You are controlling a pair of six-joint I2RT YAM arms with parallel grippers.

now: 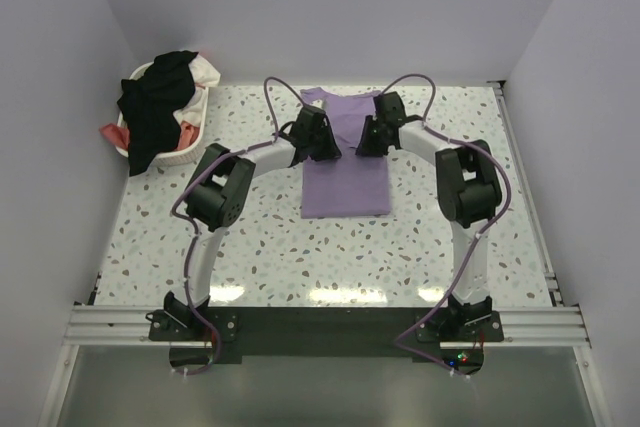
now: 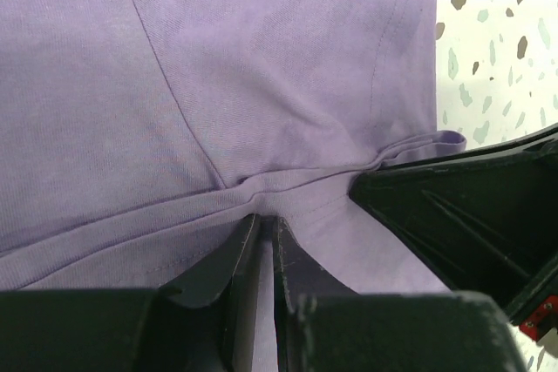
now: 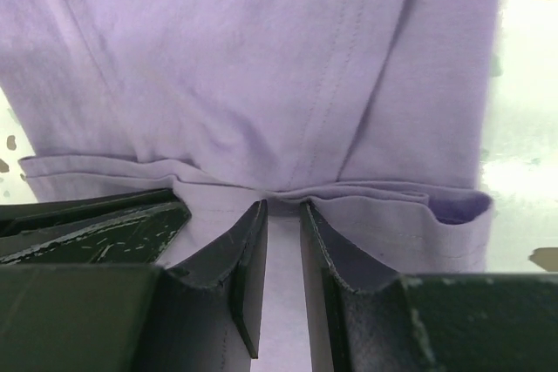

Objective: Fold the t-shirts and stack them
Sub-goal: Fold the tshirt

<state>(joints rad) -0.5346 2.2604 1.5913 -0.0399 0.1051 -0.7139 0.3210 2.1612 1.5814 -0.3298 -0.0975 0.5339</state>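
Wrist views: a folded edge of the lavender t-shirt [image 2: 261, 84], lying just ahead, is clamped by the left gripper [image 2: 266, 233] and right gripper [image 3: 283, 215]. Soft and limp, it is judged best taken at its edges.

Laundry basket [image 1: 165, 142] crowding far-left worktop [image 1: 300, 257] corner. Left arm [image 1: 225, 187], right arm [image 1: 465, 187] arching over lavender t-shirt [image 1: 345, 192], blocking centre. Near strip, right side lying open.

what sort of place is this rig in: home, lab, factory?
Probably a lab test cell, not a home. Plain walls box in a speckled table, the left arm and right arm stand on an aluminium rail, and a laundry basket and lavender t-shirt look like props.
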